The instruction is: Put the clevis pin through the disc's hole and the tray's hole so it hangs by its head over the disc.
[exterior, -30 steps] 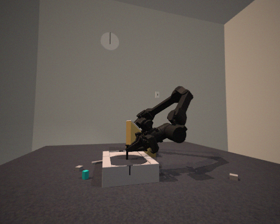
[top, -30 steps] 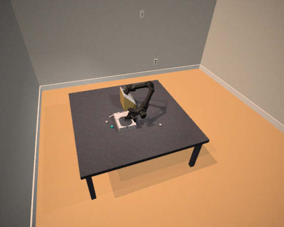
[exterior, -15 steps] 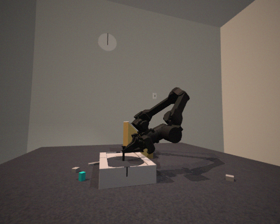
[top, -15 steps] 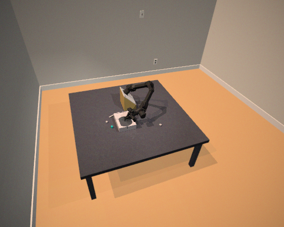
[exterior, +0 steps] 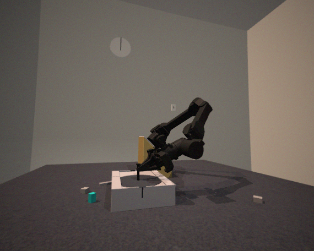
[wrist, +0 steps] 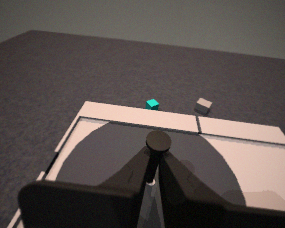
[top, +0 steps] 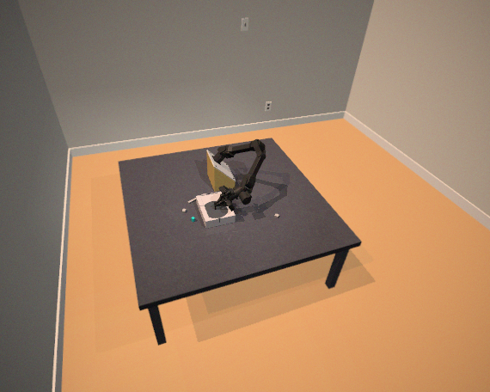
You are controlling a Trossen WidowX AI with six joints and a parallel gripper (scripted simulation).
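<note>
The step in hand looks to be lining up the clevis pin (exterior: pixel 138 175) (wrist: pixel 158 142) with the holes, just ahead of lowering it. The hand (top: pixel 217 205) (exterior: pixel 138 168) (wrist: pixel 154 152) is closed to a narrow gap on the pin, gripping it beneath its head, shank down and close to upright. The aluminium disc (top: pixel 211 210) (exterior: pixel 127 181) (wrist: pixel 90 150) lies inside the rimmed steel tray (top: pixel 219 222) (exterior: pixel 144 199) (wrist: pixel 115 112), with the pin over its middle part. In the wrist view a small pale spot shows beside the shank, perhaps the disc's hole; whether the tip has entered it cannot be told.

The next move calls for a small sideways correction if the tip is off the hole, then a straight, slow descent. The fingers sit just under the head, so they will probably have to open before it seats.

The rim stands around the disc, and low fingers could catch it or push the disc. The yellow-sided panel (top: pixel 220 180) (exterior: pixel 141 149) rises behind the tray, near the arm, leaving less room there; straight up seems the safer way out. The teal block (top: pixel 192 219) (exterior: pixel 92 197) (wrist: pixel 152 104) sits on the tabletop (top: pixel 241 249) (exterior: pixel 182 228) (wrist: pixel 115 75) outside the rim, apart from the hand.
</note>
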